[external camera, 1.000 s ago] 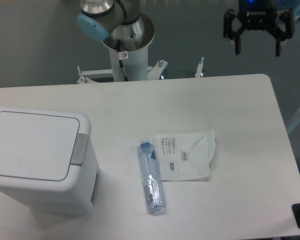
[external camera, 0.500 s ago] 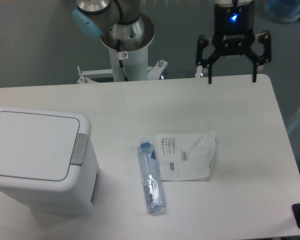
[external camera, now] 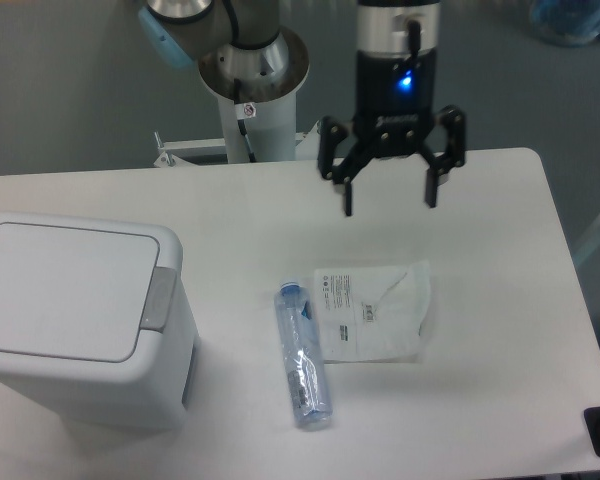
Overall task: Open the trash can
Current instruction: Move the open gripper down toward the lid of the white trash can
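The trash can (external camera: 75,320) is a large white boxy bin at the table's left front, its flat lid down and a grey push tab (external camera: 160,298) on its right edge. My gripper (external camera: 390,203) hangs open over the middle back of the table, fingers pointing down, with nothing between them. It is well to the right of the trash can and far from the tab.
A clear plastic water bottle (external camera: 302,355) lies on its side near the table's centre. A white plastic pouch (external camera: 372,312) lies flat just right of it, below the gripper. The arm's base column (external camera: 252,90) stands behind the table's back edge.
The gripper has travelled left and down from the upper right, coming from beyond the table's back edge to over the table. It stays open. Nothing on the table has moved.
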